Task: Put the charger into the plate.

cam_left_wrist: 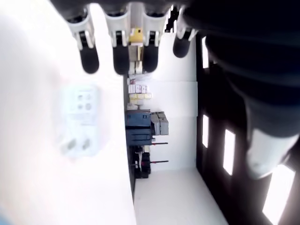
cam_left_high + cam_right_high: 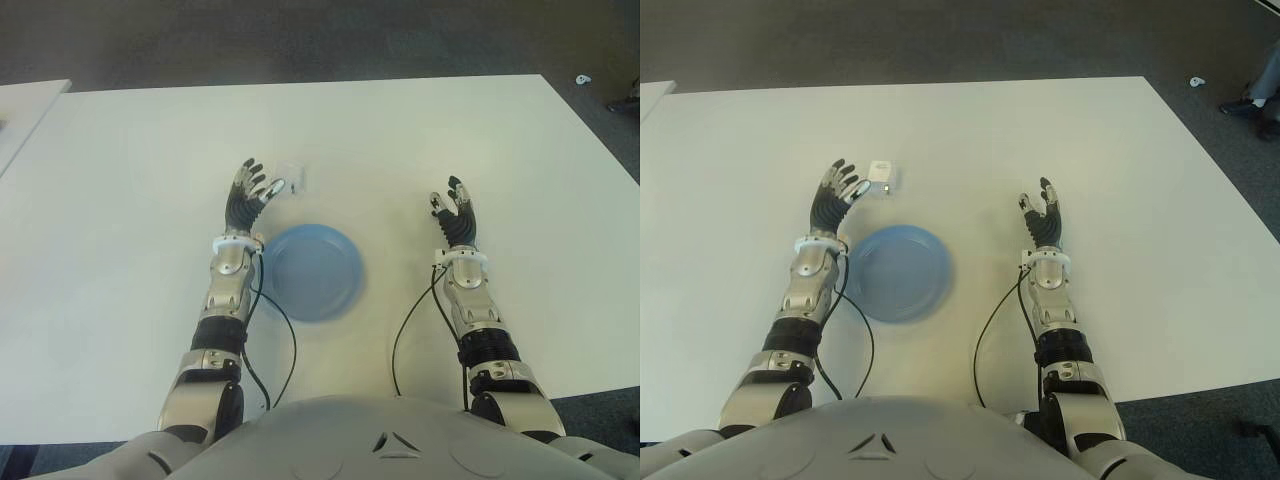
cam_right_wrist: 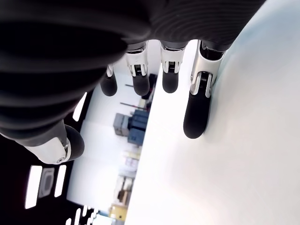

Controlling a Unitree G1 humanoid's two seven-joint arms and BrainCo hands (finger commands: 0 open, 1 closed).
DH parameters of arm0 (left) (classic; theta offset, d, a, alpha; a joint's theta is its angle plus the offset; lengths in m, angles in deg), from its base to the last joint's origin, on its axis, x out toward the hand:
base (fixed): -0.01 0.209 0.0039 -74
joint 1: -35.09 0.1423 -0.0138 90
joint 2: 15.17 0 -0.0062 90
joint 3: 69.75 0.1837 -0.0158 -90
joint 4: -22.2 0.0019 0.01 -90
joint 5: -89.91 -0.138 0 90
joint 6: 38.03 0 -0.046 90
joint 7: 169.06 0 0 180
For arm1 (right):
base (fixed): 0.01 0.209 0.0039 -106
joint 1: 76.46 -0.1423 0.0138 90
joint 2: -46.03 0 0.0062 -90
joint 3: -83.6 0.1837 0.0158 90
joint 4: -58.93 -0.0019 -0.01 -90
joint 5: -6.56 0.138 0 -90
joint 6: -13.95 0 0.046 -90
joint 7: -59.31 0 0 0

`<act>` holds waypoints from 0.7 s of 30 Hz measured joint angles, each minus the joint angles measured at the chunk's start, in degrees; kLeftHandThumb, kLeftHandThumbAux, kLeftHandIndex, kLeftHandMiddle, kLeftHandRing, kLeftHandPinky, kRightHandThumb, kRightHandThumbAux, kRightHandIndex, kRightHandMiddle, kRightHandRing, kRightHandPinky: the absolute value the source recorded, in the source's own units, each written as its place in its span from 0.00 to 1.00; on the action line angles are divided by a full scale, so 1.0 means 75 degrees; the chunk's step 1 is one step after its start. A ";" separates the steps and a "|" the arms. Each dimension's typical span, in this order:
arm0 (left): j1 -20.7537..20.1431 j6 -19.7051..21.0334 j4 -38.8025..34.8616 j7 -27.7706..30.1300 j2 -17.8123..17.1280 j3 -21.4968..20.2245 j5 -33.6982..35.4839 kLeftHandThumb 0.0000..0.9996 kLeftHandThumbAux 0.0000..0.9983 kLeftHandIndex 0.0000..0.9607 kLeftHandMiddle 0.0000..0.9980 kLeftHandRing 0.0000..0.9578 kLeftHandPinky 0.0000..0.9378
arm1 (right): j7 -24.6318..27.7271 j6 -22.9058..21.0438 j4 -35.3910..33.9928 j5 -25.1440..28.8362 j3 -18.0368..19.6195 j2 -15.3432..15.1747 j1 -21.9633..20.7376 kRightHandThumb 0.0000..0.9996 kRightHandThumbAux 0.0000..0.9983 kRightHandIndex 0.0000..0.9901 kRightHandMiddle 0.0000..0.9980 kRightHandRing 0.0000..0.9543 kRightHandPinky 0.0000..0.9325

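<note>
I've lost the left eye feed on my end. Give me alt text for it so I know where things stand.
The left hand, fingers open and holding nothing, reaches toward the small white charger, which lies on the white table just beyond its fingertips. The empty blue plate sits nearer the robot, between its forearms. The right hand shows open to the plate's right.

surface: white table [image 2: 480, 140] | on it: blue plate [image 2: 312, 271]; white charger [image 2: 882, 177]
</note>
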 measured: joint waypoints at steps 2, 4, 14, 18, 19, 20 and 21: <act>-0.0229 0.0291 -0.0213 -0.0124 -0.0106 0.0040 -0.0186 0.56 0.52 0.12 0.17 0.18 0.23 | 0.0000 0.0020 -0.0034 0.0000 -0.0004 0.0023 0.0038 0.33 0.51 0.03 0.01 0.02 0.10; -0.0425 0.0500 -0.0425 -0.0214 -0.0207 0.0111 -0.0357 0.56 0.49 0.13 0.18 0.19 0.24 | 0.0000 0.0037 -0.0068 0.0000 -0.0004 0.0042 0.0075 0.34 0.51 0.03 0.01 0.03 0.10; -0.0918 0.1431 -0.0868 -0.0353 -0.0536 0.0567 -0.1093 0.46 0.47 0.14 0.20 0.20 0.22 | -0.0016 0.0093 -0.0114 0.0000 -0.0004 0.0073 0.0139 0.33 0.50 0.04 0.02 0.03 0.10; -0.1281 0.1741 -0.0502 -0.0263 -0.0745 0.0797 -0.1287 0.39 0.47 0.15 0.19 0.19 0.19 | -0.0017 0.0110 -0.0115 0.0000 -0.0006 0.0085 0.0151 0.32 0.50 0.03 0.02 0.03 0.10; -0.1383 0.1801 -0.0406 -0.0229 -0.0807 0.0865 -0.1338 0.38 0.47 0.14 0.19 0.18 0.19 | -0.0017 0.0114 -0.0115 0.0000 -0.0007 0.0088 0.0155 0.32 0.51 0.03 0.02 0.03 0.10; -0.1460 0.1854 -0.0333 -0.0205 -0.0857 0.0910 -0.1393 0.37 0.47 0.14 0.19 0.18 0.19 | -0.0017 0.0116 -0.0116 0.0000 -0.0007 0.0091 0.0156 0.32 0.51 0.03 0.02 0.03 0.10; -0.1550 0.1921 -0.0259 -0.0184 -0.0913 0.0981 -0.1456 0.36 0.46 0.14 0.18 0.18 0.18 | -0.0017 0.0120 -0.0118 0.0000 -0.0007 0.0092 0.0161 0.32 0.51 0.03 0.02 0.03 0.10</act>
